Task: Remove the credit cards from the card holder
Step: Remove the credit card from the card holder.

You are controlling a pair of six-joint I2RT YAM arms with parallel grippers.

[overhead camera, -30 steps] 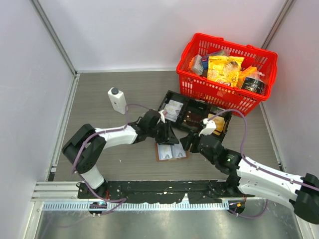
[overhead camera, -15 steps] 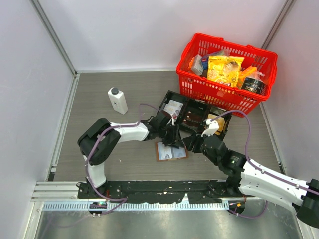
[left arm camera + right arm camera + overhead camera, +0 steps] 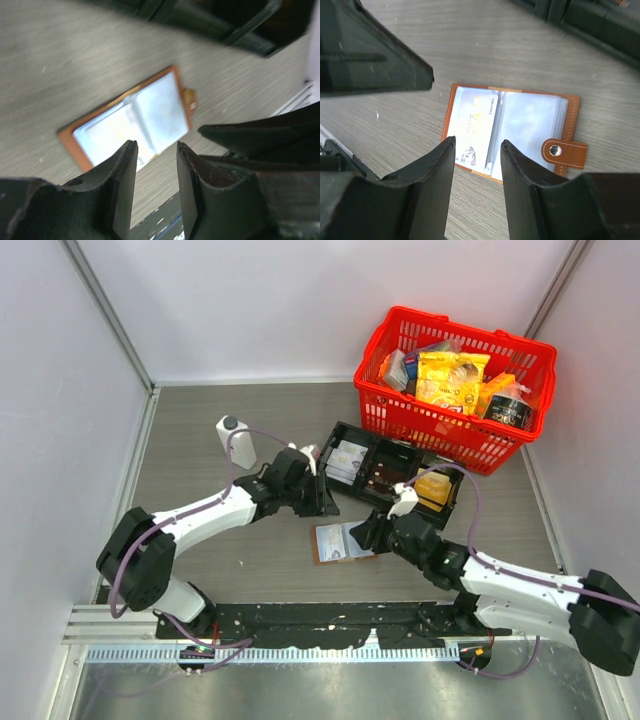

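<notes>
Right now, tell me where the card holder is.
Top view: the card holder lies open on the arms' side of the black tray, right gripper by its right edge.

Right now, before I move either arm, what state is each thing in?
card holder: open flat on the table, snap tab undone.
credit card: in a holder pocket, not out yet.
left gripper: open, empty, above the holder.
right gripper: open, empty, above the holder.
black tray: items in its compartments.
red basket: full of packets.
white bottle: upright, cap on.
</notes>
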